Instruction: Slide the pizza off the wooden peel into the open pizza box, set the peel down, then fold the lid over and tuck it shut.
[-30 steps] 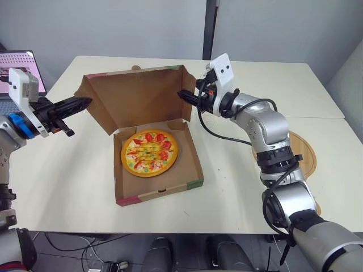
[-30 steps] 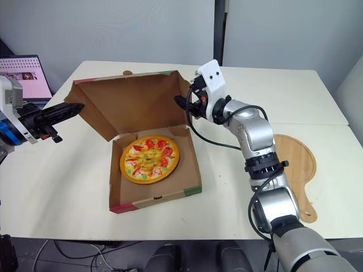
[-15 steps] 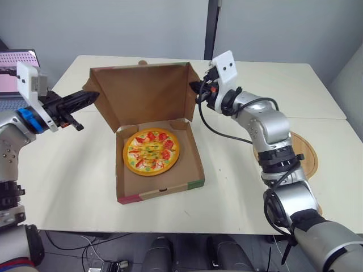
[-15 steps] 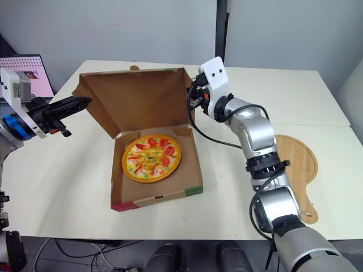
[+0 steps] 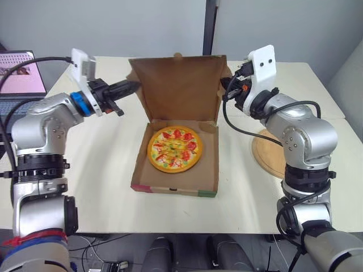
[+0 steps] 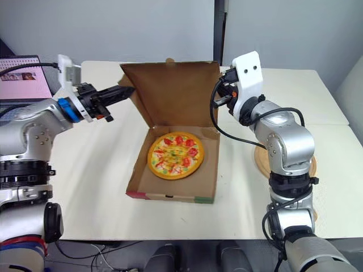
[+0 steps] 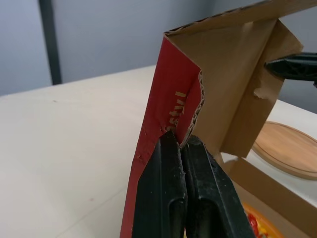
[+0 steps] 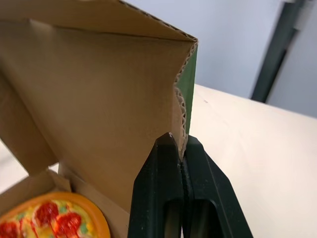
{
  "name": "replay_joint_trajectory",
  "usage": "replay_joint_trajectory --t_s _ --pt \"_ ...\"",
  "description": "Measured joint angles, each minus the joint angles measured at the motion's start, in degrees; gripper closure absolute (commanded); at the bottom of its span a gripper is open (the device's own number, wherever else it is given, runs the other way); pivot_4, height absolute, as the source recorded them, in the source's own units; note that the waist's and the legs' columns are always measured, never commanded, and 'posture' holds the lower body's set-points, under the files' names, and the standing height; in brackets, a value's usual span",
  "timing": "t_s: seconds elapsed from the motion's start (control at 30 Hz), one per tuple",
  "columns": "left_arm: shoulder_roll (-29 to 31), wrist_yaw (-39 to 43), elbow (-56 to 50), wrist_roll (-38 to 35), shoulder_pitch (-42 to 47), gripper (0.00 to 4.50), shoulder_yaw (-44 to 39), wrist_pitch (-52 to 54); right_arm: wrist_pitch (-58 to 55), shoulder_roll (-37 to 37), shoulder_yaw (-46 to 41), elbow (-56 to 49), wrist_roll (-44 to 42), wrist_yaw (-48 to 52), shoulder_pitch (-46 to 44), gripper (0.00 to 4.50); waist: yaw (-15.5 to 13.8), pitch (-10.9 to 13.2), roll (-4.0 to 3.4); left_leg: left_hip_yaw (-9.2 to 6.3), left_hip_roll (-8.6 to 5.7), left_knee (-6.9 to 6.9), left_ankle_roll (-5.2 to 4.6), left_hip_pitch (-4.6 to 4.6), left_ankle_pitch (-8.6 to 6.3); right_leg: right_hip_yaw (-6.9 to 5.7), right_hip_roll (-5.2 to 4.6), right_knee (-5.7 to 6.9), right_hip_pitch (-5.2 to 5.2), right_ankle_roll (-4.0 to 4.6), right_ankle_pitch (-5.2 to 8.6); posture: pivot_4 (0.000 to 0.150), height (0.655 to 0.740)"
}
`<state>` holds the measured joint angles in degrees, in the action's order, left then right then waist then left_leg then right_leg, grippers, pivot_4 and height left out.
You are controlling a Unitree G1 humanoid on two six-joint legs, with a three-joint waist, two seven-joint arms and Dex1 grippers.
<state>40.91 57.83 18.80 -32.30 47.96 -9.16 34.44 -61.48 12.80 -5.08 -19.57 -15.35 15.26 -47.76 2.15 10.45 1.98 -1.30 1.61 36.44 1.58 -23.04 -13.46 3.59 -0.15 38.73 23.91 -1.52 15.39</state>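
Lid [image 5: 180, 86], upright, is clamped at either side by left pincer [image 5: 135, 85] and right pincer [image 5: 224, 93], so bring both down evenly, without twisting.

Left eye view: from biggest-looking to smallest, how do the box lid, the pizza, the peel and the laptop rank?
1. Lid
2. Pizza
3. Peel and laptop: the parts that show look alike. An arm hides some of the peel and the picture's edge cuts off the laptop, so I won't rank them.
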Motion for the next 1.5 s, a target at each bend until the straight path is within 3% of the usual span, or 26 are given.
replay_joint_trajectory --t_s 0.37,0.53,0.8,1.27,1.5 --pt "-0.6 1.7 -0.7 0.9 -0.4 4.5 -0.3 1.2 -10.8 -5.3 -1.7 -14.2 -1.7 -5.6 5.8 4.48 0.2 0.0 0.01 0.0 0.02 0.1 0.0 -0.02 0.01 0.12 0.05 0.17 0.13 -0.01 0.01 0.15 0.74" --pt "-0.3 1.1 -6.8 -0.7 -4.7 4.5 -2.5 4.6 -14.3 -7.7 -2.7 -18.7 -2.0 -6.5 7.9 4.48 0.6 0.0 0.01 -0.04 0.06 0.1 0.0 -0.02 0.01 0.13 0.06 0.19 0.14 -0.01 0.02 0.15 0.74" --pt "2.4 0.5 -11.3 -1.7 -6.1 4.5 -3.5 9.4 -16.8 -10.1 -4.0 -21.1 -3.2 -6.9 7.9 4.48 1.1 0.0 0.01 -0.02 0.05 0.19 0.0 -0.01 0.01 0.13 0.09 0.22 0.13 -0.02 0.02 0.15 0.74" --pt "8.8 9.0 -7.9 -0.7 -5.2 4.5 -1.2 9.2 -21.9 -14.1 -7.2 -23.3 -5.8 -6.8 5.6 4.48 1.2 0.0 0.0 0.0 0.07 0.18 0.0 -0.02 0.01 0.13 0.12 0.21 0.15 0.0 0.03 0.15 0.74" --pt "10.7 13.3 -6.6 1.1 -5.0 4.5 1.0 7.4 -23.4 -12.3 -7.0 -25.5 -7.9 -5.3 6.8 4.48 1.2 0.0 0.0 0.02 0.07 0.18 -0.01 -0.03 0.0 0.13 0.11 0.19 0.14 0.01 0.06 0.15 0.74"
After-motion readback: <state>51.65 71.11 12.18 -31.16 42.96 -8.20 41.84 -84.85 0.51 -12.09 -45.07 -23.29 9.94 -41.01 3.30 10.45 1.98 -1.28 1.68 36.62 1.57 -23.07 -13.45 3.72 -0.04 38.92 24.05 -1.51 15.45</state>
